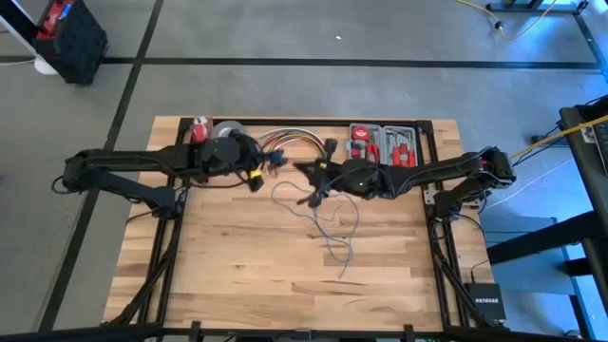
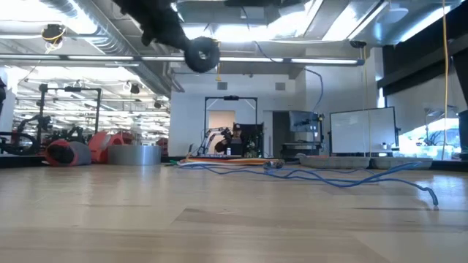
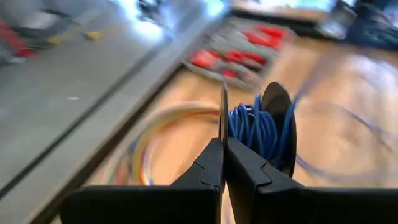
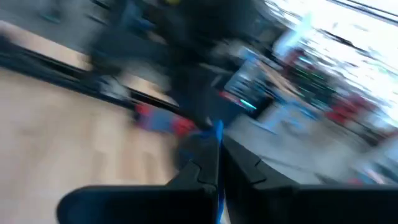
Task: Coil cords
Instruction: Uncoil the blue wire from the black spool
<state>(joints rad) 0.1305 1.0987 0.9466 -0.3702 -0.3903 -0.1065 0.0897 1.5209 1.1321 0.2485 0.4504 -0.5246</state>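
Note:
The cord is a thin bluish wire. Part of it is wound on a small black spool (image 3: 258,127), and the rest lies in loose loops on the table (image 1: 328,228), as the low view (image 2: 344,177) also shows. My left gripper (image 1: 263,167) is shut on the spool and holds it above the table's far middle (image 2: 201,52). My right gripper (image 1: 311,198) is just to the spool's right, shut on the cord (image 4: 219,134). My left gripper pinches one thin flange of the spool (image 3: 222,115) at its rim between its two fingers. The spool is lifted clear of the table, with the wound blue wire beside the fingers. My right gripper pinches a single strand of the cord (image 4: 218,132) between its shut fingertips. The strand runs along the gap between the fingers; the rest of the cord trails slack onto the table.
An open tool case (image 1: 383,142) with red-handled tools lies at the far right. An arched bundle of coloured cables (image 1: 285,139) lies at the far middle. A tape roll (image 1: 225,130) and a red object (image 1: 200,126) are at the far left. Bare wood (image 1: 237,275) fills the near half.

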